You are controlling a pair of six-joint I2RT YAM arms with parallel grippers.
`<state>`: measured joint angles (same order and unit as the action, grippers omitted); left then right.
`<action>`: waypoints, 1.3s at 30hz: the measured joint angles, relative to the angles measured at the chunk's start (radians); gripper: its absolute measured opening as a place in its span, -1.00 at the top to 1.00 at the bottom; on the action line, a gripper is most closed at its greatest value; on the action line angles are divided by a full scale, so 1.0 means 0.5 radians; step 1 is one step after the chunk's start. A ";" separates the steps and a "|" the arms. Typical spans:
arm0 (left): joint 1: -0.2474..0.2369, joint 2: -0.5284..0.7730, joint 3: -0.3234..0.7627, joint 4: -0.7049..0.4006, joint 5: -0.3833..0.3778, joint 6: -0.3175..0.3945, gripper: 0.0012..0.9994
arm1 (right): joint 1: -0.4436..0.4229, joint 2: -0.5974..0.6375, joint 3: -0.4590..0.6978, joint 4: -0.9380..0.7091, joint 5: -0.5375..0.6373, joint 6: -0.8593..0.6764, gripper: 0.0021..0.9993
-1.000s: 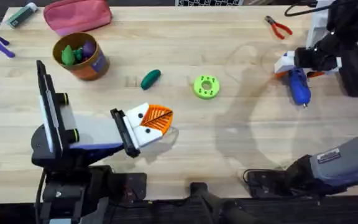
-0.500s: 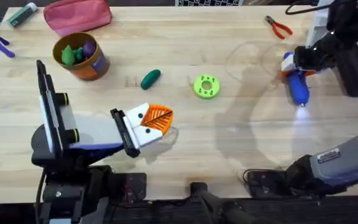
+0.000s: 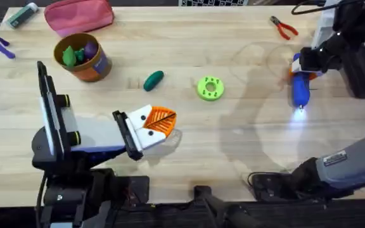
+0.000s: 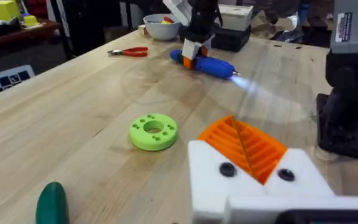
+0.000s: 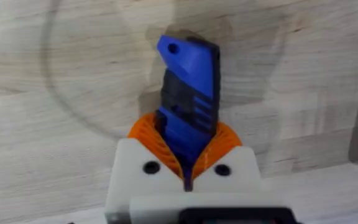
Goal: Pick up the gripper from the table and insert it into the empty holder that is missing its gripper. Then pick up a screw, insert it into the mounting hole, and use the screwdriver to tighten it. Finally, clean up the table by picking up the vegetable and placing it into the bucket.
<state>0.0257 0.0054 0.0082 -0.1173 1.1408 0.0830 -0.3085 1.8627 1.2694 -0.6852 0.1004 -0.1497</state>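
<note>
Screwdriver [image 3: 300,89] (lit) in right end effector [image 3: 304,68]

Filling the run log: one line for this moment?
right end effector: shut on screwdriver | left end effector: shut | vegetable: on table

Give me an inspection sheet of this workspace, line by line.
Surface: wooden table, no spills seen.
Job's things: screwdriver in the right gripper, its tip lit; vegetable loose on the table; bucket holding toy items.
Clutter: green disc, red pliers, pink pouch.
Grippers: right shut on the screwdriver; left gripper fingers together, holding nothing.
Cables: black cable at the far right corner.
Surroundings: white bowl beyond the pliers.
</note>
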 joint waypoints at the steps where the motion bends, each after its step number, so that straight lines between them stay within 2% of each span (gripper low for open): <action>1: 0.000 0.000 0.000 0.000 0.000 0.000 0.97 | 0.005 0.000 0.001 -0.005 -0.001 0.000 0.96; 8: 0.000 0.000 0.000 0.000 0.000 0.000 0.97 | 0.134 -0.108 0.041 -0.122 -0.030 0.029 0.96; 18: 0.000 0.000 0.000 0.000 0.000 0.000 0.97 | 0.417 -0.701 0.259 -0.036 -0.337 0.217 0.96; 30: 0.000 0.000 0.000 0.000 0.000 0.000 0.97 | 1.041 -1.313 0.275 0.223 -0.495 0.448 0.96; 39: 0.000 0.000 0.000 0.000 0.000 0.000 0.97 | 1.500 -1.545 0.275 0.349 -0.505 0.510 0.96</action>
<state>0.0257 0.0055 0.0082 -0.1173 1.1408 0.0830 0.4413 1.0903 1.4067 -0.5107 -0.1520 0.1055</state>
